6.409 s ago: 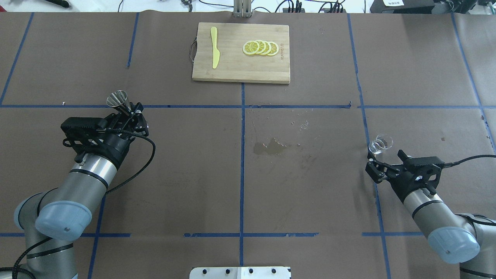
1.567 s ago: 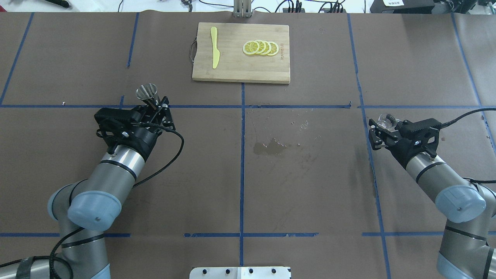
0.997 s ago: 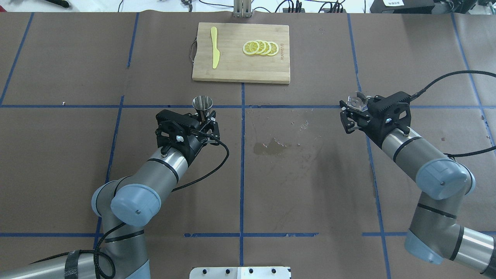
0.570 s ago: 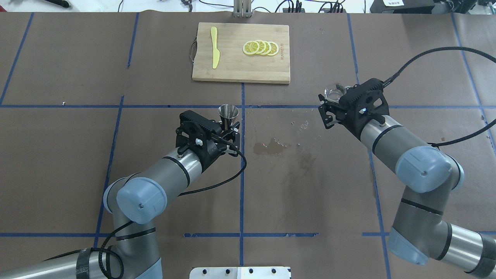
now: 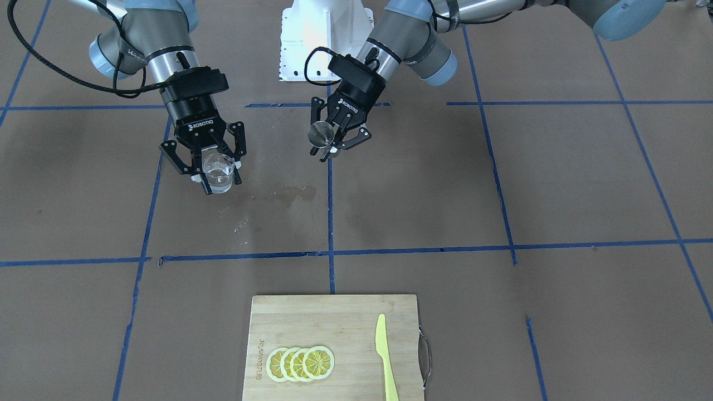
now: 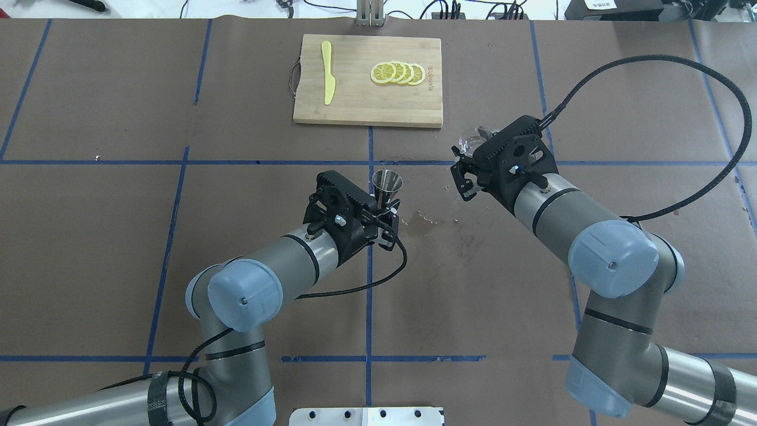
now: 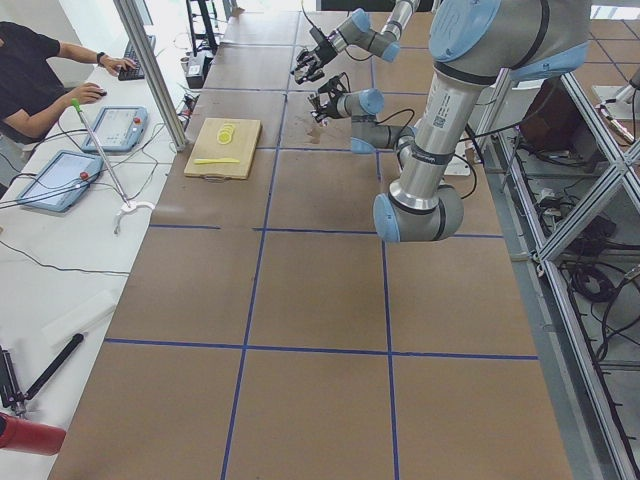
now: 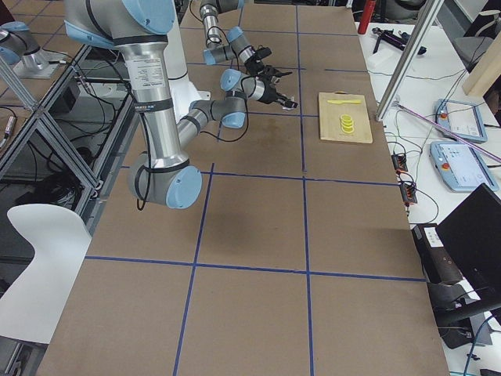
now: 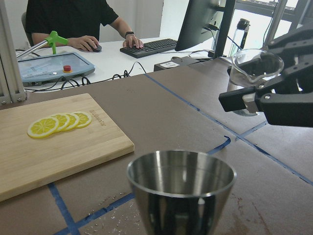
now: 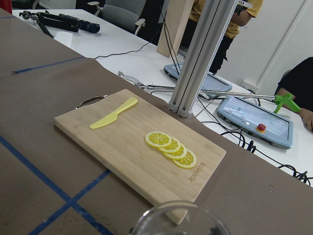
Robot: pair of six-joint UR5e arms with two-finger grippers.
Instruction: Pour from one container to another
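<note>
My left gripper (image 6: 384,205) is shut on the waist of the steel jigger (image 6: 387,180), held upright above the table's middle; it shows in the front view as the jigger (image 5: 321,134) in my left gripper (image 5: 333,142). The jigger's open cone (image 9: 181,186) shows at the bottom middle of the left wrist view. To its right my right gripper (image 6: 467,158) is shut on the clear glass cup (image 6: 471,140), upright and a little higher, also the cup (image 5: 218,171) in my right gripper (image 5: 215,171). The cup (image 9: 256,67) stands apart from the jigger. Only the cup's rim (image 10: 178,219) shows in the right wrist view.
A wooden cutting board (image 6: 366,100) at the far middle carries lemon slices (image 6: 397,73) and a yellow knife (image 6: 327,72). A wet stain (image 6: 423,220) marks the brown paper below the grippers. A person (image 9: 73,17) sits at the desk beyond the table.
Both arms have swung inward from the table's sides toward the middle, carrying the jigger and the cup, and now stand close together.
</note>
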